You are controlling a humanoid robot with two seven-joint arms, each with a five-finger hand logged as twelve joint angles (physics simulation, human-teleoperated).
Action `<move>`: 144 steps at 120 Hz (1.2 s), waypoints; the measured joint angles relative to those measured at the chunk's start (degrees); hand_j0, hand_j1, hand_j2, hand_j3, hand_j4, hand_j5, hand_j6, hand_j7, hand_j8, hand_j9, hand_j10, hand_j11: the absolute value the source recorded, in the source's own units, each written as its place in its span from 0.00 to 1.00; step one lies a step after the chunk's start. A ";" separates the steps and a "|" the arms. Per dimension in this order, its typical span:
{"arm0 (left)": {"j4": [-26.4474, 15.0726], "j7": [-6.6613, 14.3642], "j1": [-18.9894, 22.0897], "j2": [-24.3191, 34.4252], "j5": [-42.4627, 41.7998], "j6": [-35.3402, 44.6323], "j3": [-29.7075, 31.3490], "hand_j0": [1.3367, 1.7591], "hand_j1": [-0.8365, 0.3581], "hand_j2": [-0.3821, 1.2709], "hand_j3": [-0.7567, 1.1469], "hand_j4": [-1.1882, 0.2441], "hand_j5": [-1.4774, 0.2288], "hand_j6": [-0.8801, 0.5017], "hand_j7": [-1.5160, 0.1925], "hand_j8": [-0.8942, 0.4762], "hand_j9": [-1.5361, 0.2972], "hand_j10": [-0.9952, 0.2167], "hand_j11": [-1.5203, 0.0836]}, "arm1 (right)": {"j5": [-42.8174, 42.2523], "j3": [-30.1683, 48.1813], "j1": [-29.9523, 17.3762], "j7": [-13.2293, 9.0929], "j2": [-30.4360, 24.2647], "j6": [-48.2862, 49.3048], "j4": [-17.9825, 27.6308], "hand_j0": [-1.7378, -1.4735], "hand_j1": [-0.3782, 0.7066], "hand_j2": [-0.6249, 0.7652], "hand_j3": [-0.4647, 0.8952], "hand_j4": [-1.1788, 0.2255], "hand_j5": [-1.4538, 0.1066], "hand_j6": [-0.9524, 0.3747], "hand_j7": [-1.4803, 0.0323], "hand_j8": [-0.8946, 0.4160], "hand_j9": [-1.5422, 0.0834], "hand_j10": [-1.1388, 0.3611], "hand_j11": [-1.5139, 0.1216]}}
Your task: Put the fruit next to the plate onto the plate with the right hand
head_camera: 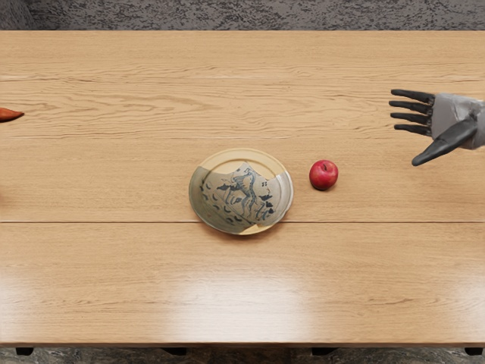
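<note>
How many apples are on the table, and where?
1: the apple lies right of the plate, not touching it. An orange object at the left edge is cut off and unidentifiable.

Patterned plate (241,190) at centre of wooden table (242,288), red apple (323,174) just right of it, right hand (445,121) at right edge, fingers spread, orange thing (9,114) at left edge

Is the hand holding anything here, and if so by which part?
Nothing. The right hand is open, apart from the apple beside the plate.
</note>
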 joint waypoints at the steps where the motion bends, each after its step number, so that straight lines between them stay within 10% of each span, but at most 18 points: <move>1: 0.00 0.00 -0.01 0.00 0.00 0.00 0.00 0.76 0.98 0.23 0.40 0.82 0.86 0.63 0.88 0.64 0.83 0.81 0.94 | -0.06 0.00 0.08 -0.12 0.13 0.00 0.03 0.30 0.03 0.45 0.34 0.84 0.93 0.72 0.98 0.68 0.95 0.76 0.93; 32: 0.00 0.00 -0.03 0.00 0.00 0.00 0.00 0.76 0.98 0.23 0.40 0.82 0.86 0.63 0.88 0.64 0.83 0.81 0.94 | -18.57 0.88 2.93 -7.30 1.54 -1.56 11.03 0.30 0.03 0.45 0.34 0.84 0.93 0.72 0.98 0.68 0.95 0.76 0.93; 71: 0.00 0.00 0.01 0.00 0.00 0.00 0.00 0.76 0.98 0.23 0.40 0.82 0.86 0.63 0.88 0.64 0.83 0.81 0.94 | -49.81 -6.44 3.19 -11.14 11.99 -31.51 17.53 0.30 0.03 0.45 0.34 0.84 0.93 0.71 0.98 0.68 0.95 0.76 0.92; 144: 0.00 0.00 0.04 0.00 0.00 0.00 0.00 0.76 0.98 0.23 0.40 0.82 0.86 0.63 0.88 0.64 0.83 0.81 0.94 | -54.63 -13.47 1.83 -12.28 19.59 -41.25 17.82 0.30 0.34 0.41 0.34 0.63 0.69 0.50 0.73 0.46 0.72 0.57 0.70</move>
